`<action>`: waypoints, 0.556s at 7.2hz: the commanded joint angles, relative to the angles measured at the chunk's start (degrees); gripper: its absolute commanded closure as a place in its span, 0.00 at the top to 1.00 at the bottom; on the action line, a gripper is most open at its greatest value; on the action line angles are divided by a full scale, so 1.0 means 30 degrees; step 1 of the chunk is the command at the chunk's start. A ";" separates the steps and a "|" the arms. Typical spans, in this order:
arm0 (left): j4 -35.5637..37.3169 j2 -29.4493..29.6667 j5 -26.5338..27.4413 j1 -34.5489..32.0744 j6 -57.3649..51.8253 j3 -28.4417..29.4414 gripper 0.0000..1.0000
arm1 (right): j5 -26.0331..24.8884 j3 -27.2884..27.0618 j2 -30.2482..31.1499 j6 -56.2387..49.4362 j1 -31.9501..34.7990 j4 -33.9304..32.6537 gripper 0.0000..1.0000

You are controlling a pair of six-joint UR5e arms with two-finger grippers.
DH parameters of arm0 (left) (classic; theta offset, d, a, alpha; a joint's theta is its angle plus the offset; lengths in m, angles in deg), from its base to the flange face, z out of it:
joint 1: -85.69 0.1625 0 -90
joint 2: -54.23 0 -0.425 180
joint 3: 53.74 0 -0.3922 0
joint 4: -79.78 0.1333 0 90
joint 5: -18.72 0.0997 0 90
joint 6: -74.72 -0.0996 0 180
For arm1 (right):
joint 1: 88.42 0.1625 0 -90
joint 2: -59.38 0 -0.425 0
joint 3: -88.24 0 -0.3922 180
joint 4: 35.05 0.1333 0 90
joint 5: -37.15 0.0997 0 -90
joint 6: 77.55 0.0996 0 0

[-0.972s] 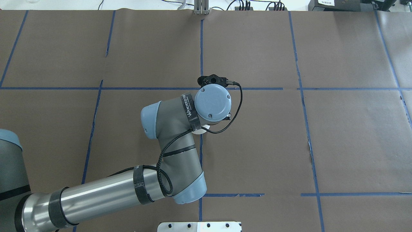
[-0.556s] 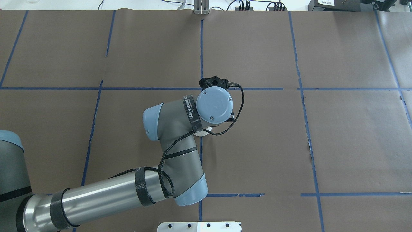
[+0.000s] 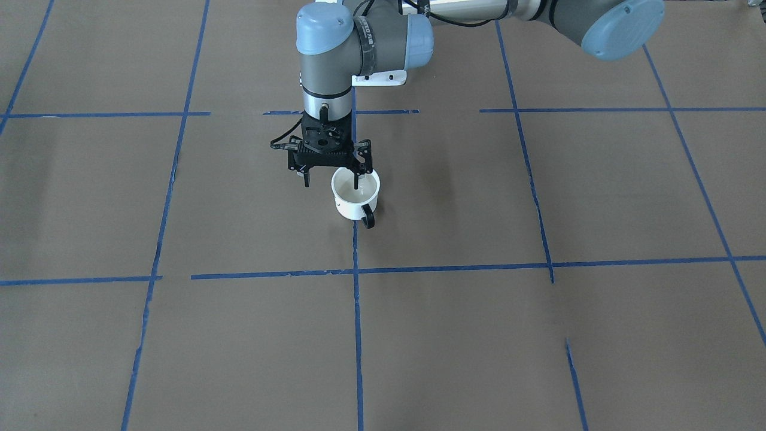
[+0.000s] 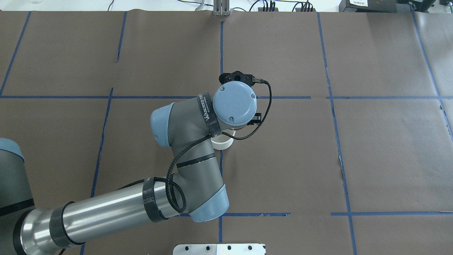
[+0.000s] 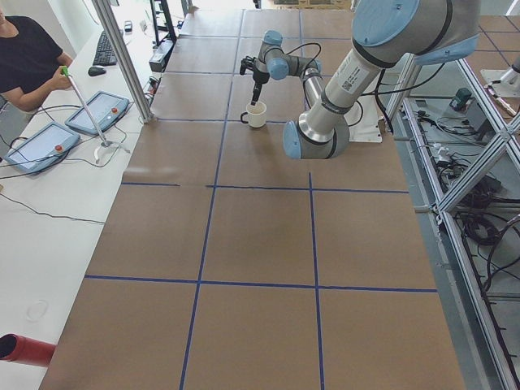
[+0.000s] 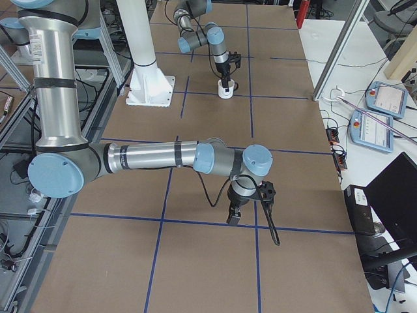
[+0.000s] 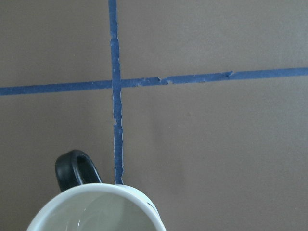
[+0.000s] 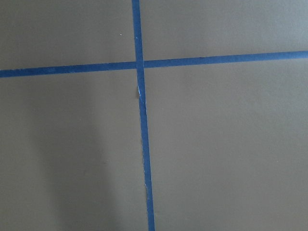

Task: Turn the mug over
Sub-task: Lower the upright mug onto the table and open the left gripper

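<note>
Hanging over the brown-papered table (image 3: 538, 335), my left arm (image 4: 106, 212) reaches to its middle, while my right arm (image 6: 150, 156) hangs high over bare paper, well apart from the work. The mug (image 3: 348, 206) stands upright, mouth up, on the table over a blue tape line (image 7: 115, 120). My left gripper (image 3: 332, 181) hovers directly above it, spread wide and holding nothing. One of my fingers (image 3: 358, 178) hangs over the mouth, and the other is outside the wall and clear of it. The black handle (image 7: 74, 166) points toward the operators' side.

As I judge it, the danger lies in that finger over the mouth. If it sits below the rim and I pull sideways, it would catch the wall and tip or drag the mug. If I close instead, I would pinch only one thin stretch of wall. The mug could then swing on that narrow hold, with the handle's weight pulling it round.

My wrist camera cuts the mug off at the frame's bottom and shows none of my fingers. From the front I cannot tell whether the fingertip is inside the rim or merely above it. A small black mark (image 7: 150, 207) on the side is too cropped to read. My right gripper (image 6: 233, 215) shows only small from the side, so I cannot tell how it is set.
</note>
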 commanded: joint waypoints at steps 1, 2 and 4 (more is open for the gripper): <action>0.2135 -0.0177 -0.0114 -0.1385 -0.2269 -0.2125 1.00 | 0.0000 0.0003 0.0000 0.0000 0.0000 0.0000 1.00; 0.2375 -0.0932 -0.1158 -0.2467 -0.4047 -0.3121 1.00 | 0.0000 0.0003 0.0000 0.0000 0.0000 0.0000 1.00; 0.2988 -0.3066 -0.3474 -0.5830 -0.7416 -0.5899 1.00 | 0.0000 0.0003 0.0000 0.0000 0.0000 0.0000 1.00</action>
